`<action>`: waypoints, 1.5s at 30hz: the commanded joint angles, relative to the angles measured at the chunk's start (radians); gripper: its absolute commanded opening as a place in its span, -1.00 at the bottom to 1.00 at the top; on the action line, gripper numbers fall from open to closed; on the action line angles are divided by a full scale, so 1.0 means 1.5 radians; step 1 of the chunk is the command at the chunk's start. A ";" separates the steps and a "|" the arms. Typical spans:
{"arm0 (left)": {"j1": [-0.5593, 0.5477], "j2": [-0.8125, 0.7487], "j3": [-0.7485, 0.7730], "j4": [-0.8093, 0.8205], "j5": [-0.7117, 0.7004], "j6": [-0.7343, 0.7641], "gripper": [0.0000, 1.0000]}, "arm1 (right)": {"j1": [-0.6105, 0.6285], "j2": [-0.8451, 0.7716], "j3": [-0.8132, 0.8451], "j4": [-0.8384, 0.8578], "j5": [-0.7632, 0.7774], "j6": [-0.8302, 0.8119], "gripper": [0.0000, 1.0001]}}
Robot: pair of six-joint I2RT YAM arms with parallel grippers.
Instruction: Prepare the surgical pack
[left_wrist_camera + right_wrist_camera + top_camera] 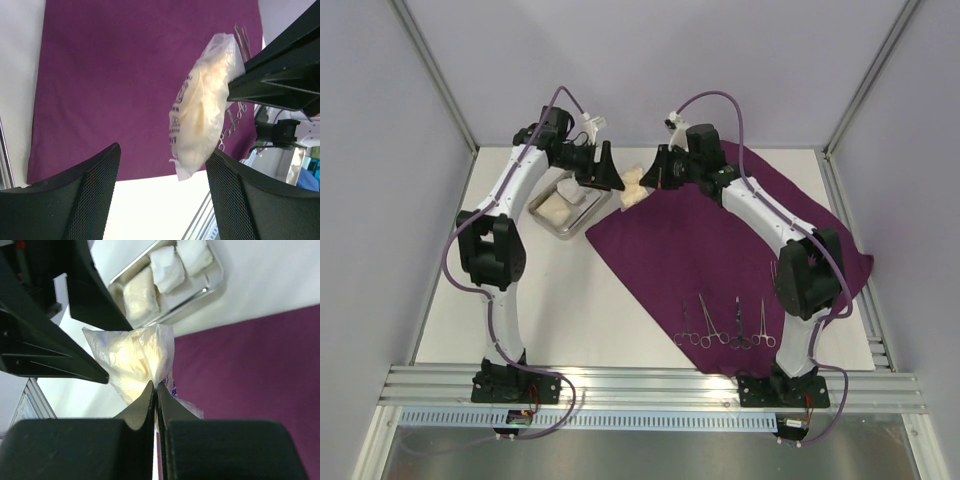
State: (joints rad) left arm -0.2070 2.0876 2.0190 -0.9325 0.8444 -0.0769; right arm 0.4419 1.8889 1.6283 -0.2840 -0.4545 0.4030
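Well, I'm looking down on a white tabletop (570, 320) closed in by pale lilac walls (650, 60), with bare metal posts (435, 75) running up at the back corners and a ribbed metal rail (650, 385) along the bottom of the overhead view, where both arms are bolted.

A dark purple cloth (720, 250) lies flat and skewed like a diamond over the centre and right of the frame, with its right corner hanging past the tabletop edge. Four steel clamps (725, 325) lie side by side in a row on the cloth's lower corner, handles toward the rail. Just off the cloth's upper left corner a shiny steel tray (560, 236) sits on the bare white surface, with white gauze packets (558, 208) lying in it; my right wrist view shows three of them.

One more gauze packet (635, 187), cream-coloured in a clear printed wrapper, hangs in the air at upper centre, between the two arms and above the cloth's corner. The right jaws are pressed together on the wrapper's edge and carry it. The left jaws stand wide apart and grip nothing; in the left wrist view the packet hangs ahead of them, nearer the finger (235, 200) at lower right.
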 commanded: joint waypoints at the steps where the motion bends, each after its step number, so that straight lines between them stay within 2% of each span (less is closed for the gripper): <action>1: 0.009 -0.043 0.024 0.042 0.065 -0.032 0.54 | 0.009 0.010 0.053 0.030 -0.019 0.002 -0.99; 3: 0.009 -0.047 0.017 0.051 0.094 -0.038 0.50 | 0.011 0.013 0.056 0.031 -0.019 0.008 -0.99; 6: 0.009 -0.049 0.005 0.057 0.083 -0.043 0.29 | 0.014 0.012 0.051 0.039 -0.029 0.008 -0.99; 7: 0.009 -0.048 0.006 0.057 0.076 -0.042 0.16 | 0.017 0.011 0.051 0.038 -0.031 0.008 -0.99; 8: 0.009 -0.047 0.006 0.060 0.067 -0.045 -0.08 | 0.018 0.012 0.051 0.037 -0.034 0.008 -0.99; 10: 0.010 -0.047 0.006 0.065 0.067 -0.051 -0.23 | 0.018 0.012 0.050 0.038 -0.038 0.010 -0.99; 12: 0.009 -0.047 0.005 0.076 0.073 -0.063 -0.54 | 0.018 0.014 0.050 0.040 -0.044 0.014 -0.99; 13: 0.009 -0.047 0.005 0.080 0.074 -0.067 -0.78 | 0.018 0.016 0.051 0.038 -0.047 0.016 -0.99; 15: 0.010 -0.046 0.005 0.087 0.077 -0.079 -1.00 | 0.018 0.019 0.052 0.035 -0.045 0.017 -0.99; 17: 0.010 -0.045 0.002 0.086 0.074 -0.082 -1.00 | 0.016 0.028 0.056 0.022 -0.037 0.023 -0.89; 18: 0.011 -0.045 -0.003 0.087 0.071 -0.086 -1.00 | 0.015 0.032 0.061 0.016 -0.032 0.028 -0.56; 19: 0.014 -0.045 -0.005 0.092 0.056 -0.090 -1.00 | 0.013 0.039 0.063 0.012 -0.032 0.033 -0.38; 21: 0.026 -0.044 -0.017 0.106 0.029 -0.105 -1.00 | 0.007 0.046 0.064 0.001 -0.027 0.054 0.16; 22: 0.037 -0.041 -0.019 0.118 0.017 -0.137 -1.00 | -0.001 0.046 0.057 -0.001 -0.023 0.062 0.21; 25: 0.100 -0.016 -0.006 0.156 -0.029 -0.197 -1.00 | -0.018 0.024 0.021 0.001 0.010 0.084 0.29; 30: 0.162 0.012 -0.004 0.177 -0.110 -0.205 -1.00 | -0.034 -0.005 -0.031 0.008 0.019 0.077 0.30; 36: 0.179 0.072 -0.025 0.249 -0.124 -0.286 -1.00 | -0.034 -0.010 -0.053 -0.001 0.016 0.078 0.29; 40: 0.178 0.120 -0.023 0.275 -0.096 -0.312 -1.00 | -0.034 -0.013 -0.054 -0.008 0.016 0.069 0.28; 45: 0.179 0.118 -0.083 0.312 -0.087 -0.334 -1.00 | -0.034 -0.014 -0.055 -0.020 0.022 0.061 0.27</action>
State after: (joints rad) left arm 0.0601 2.2898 1.9228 -0.5304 0.6804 -0.5198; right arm 0.3885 1.9224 1.5509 -0.3035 -0.4358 0.5072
